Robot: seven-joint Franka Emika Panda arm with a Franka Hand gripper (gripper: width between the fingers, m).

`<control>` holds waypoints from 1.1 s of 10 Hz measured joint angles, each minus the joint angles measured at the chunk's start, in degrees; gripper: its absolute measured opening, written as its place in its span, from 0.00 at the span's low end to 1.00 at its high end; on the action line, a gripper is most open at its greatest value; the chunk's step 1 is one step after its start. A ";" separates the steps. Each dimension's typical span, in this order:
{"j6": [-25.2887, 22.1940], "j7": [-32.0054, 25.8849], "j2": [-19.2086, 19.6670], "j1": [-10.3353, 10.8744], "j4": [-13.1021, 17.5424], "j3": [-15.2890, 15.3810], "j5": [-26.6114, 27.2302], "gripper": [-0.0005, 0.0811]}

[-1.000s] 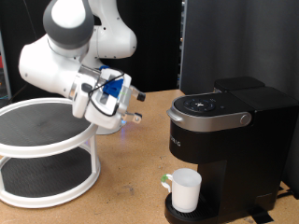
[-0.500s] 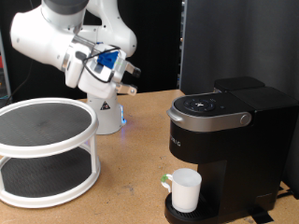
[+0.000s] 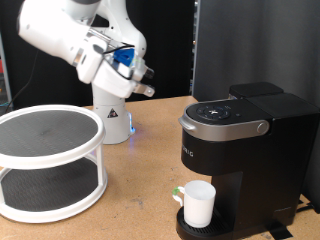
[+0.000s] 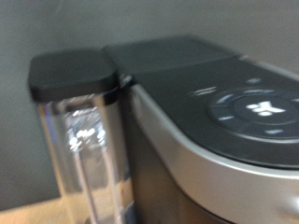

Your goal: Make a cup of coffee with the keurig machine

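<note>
The black keurig machine (image 3: pixel 240 150) stands at the exterior view's right, lid closed, silver-grey handle around its round button panel. The white cup (image 3: pixel 199 203) sits on its drip tray under the spout, handle towards the exterior view's left. My gripper (image 3: pixel 148 80) is raised high at the exterior view's upper left, well away from the machine, with its fingers pointing towards it and nothing seen between them. The wrist view shows the machine's top (image 4: pixel 234 112), its button panel and its clear water tank (image 4: pixel 84 159); my fingers do not show there.
A round two-tier white stand (image 3: pixel 48 160) with black mesh shelves sits at the exterior view's left. The arm's white base (image 3: pixel 112 115) stands behind it. A black panel (image 3: pixel 255 45) rises behind the machine. The wooden table (image 3: pixel 140 200) lies between stand and machine.
The arm has swung upward and back, lifting my gripper from just above the stand to high at the upper left. The machine and the cup have not moved.
</note>
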 joint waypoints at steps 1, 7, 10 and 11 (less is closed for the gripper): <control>2.62 0.14 -0.16 0.33 1.37 2.68 -3.26 0.99; 6.84 1.23 -0.17 1.38 6.71 10.50 -16.68 0.99; 8.08 2.43 -0.21 1.64 9.31 15.96 -28.03 0.99; 8.12 4.06 -0.22 1.70 10.87 17.77 -30.30 0.99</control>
